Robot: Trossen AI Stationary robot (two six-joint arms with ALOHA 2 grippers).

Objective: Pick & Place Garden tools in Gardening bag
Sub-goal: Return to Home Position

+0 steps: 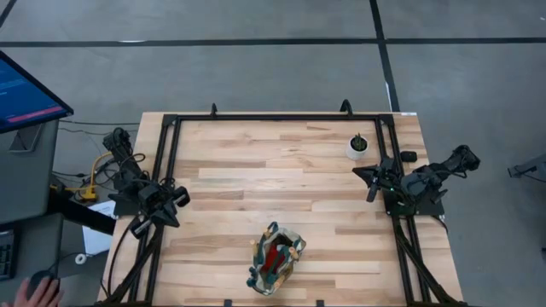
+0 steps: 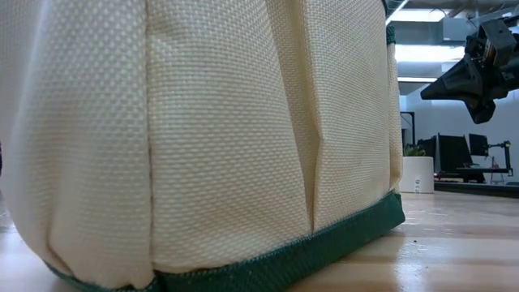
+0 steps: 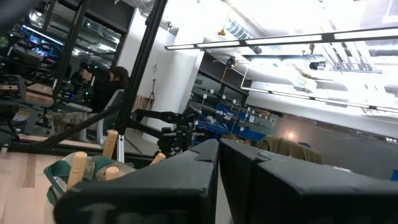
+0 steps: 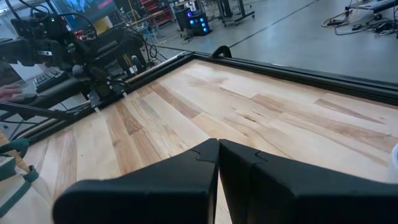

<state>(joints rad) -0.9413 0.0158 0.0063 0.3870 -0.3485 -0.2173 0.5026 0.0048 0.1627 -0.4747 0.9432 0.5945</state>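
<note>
Centrally at table (image 1: pixel 256 162) front edge, gardening bag (image 1: pixel 275 258) stands upright, long axis diagonal; garden tools (image 3: pixel 79 165) inside, handles pointing up. Left gripper (image 1: pixel 179 200) and right gripper (image 1: pixel 369 182) well apart either side, both closed, empty.

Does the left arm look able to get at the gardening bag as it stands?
Likely yes: only bare tabletop lies between the left gripper, shut at the left edge, and the gardening bag.

Held the left hand (image 1: pixel 177 199) over the counter's left edge, arm folded, fingers pressed together, pointing inward across the counter. Held the right hand (image 1: pixel 370 181) over the right edge, raised clear of the counter, fingers likewise closed, facing inward
</note>
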